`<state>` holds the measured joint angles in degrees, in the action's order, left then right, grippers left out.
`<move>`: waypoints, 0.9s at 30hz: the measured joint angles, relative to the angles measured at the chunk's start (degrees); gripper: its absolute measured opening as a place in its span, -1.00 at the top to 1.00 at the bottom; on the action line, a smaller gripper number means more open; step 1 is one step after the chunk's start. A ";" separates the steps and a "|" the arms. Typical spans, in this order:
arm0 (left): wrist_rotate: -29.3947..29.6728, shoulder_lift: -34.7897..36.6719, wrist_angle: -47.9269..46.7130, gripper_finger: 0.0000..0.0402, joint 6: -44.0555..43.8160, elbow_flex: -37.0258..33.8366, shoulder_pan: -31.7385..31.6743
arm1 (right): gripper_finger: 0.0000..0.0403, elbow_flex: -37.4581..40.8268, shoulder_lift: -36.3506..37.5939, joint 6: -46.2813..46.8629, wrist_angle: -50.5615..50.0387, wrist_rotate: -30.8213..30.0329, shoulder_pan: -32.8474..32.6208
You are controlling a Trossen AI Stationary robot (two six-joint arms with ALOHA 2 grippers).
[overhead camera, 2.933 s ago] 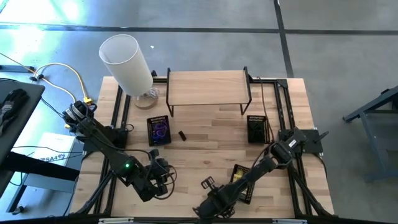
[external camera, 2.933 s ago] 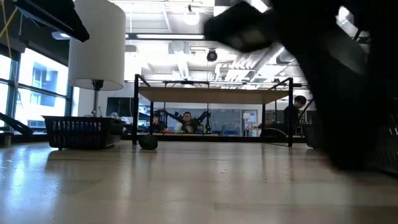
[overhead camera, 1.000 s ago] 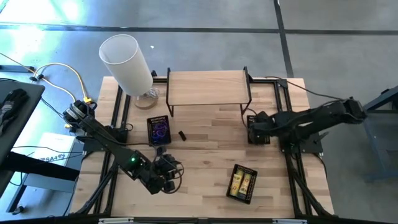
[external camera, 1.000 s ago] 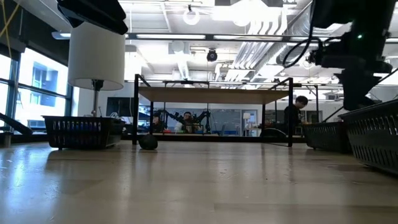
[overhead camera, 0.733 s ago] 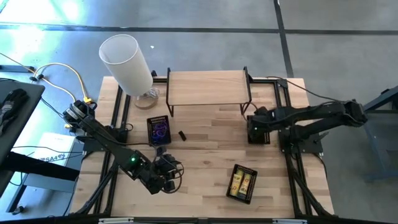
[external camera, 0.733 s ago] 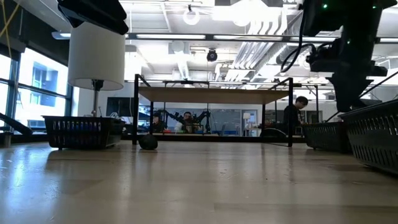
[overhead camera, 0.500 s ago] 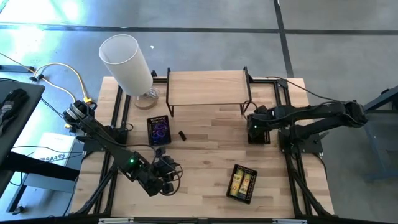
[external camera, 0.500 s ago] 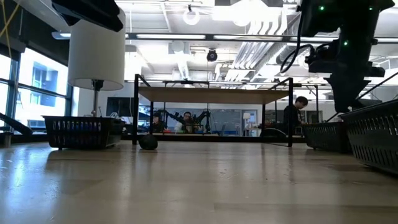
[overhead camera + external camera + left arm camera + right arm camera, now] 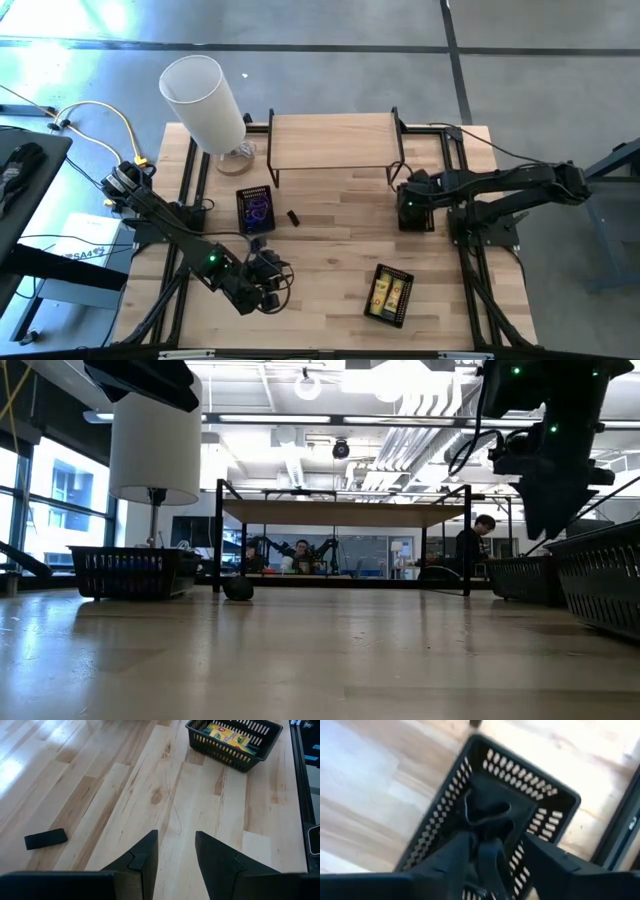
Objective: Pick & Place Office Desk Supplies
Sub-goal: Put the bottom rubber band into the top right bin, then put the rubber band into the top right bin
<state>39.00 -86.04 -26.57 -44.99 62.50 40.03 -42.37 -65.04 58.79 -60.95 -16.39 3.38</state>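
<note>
My right gripper (image 9: 405, 203) hangs over the black mesh tray (image 9: 420, 212) at the table's right side, pointing steeply down, fingers apart (image 9: 497, 838). Black pieces with a wire loop (image 9: 482, 812) lie in that tray, and a dark piece (image 9: 490, 857) shows between the fingers. My left gripper (image 9: 272, 284) waits open near the front left, nothing between its fingers (image 9: 176, 834). A small black block (image 9: 293, 217) lies flat on the wood. One tray holds purple and blue bands (image 9: 256, 210); another holds yellow pieces (image 9: 388, 294). My right gripper has a dark piece (image 9: 490, 857) between its spread fingers, above the tray's floor. Whether either finger touches it, I cannot tell.
A tall white cylinder lamp (image 9: 205, 95) stands at the far left, beside a low wooden shelf on black legs (image 9: 335, 140) along the far edge. Black frame rails (image 9: 470, 270) run down both sides of the table. Bare wood lies in the middle.
My right gripper has moved well toward the table's far side, arriving above the black tray at the right side.
</note>
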 joint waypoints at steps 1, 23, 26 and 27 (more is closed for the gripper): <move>0.00 0.00 0.00 0.38 0.00 0.00 0.00 | 0.07 0.00 0.00 0.04 0.52 -1.11 0.00; -6.40 0.48 2.48 0.38 21.76 0.96 -14.62 | -0.25 -7.26 0.59 2.40 16.55 -30.45 -28.77; -9.34 0.48 2.04 0.38 27.49 0.96 -17.92 | -0.25 -7.26 -0.81 -0.72 24.95 -38.34 -37.22; -10.01 0.48 1.41 0.38 30.09 0.96 -18.90 | -0.25 -7.26 -1.54 -2.19 27.32 -40.89 -39.83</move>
<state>29.00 -85.56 -25.16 -14.90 63.46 21.13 -49.63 -66.58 56.60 -33.63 -57.28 -36.45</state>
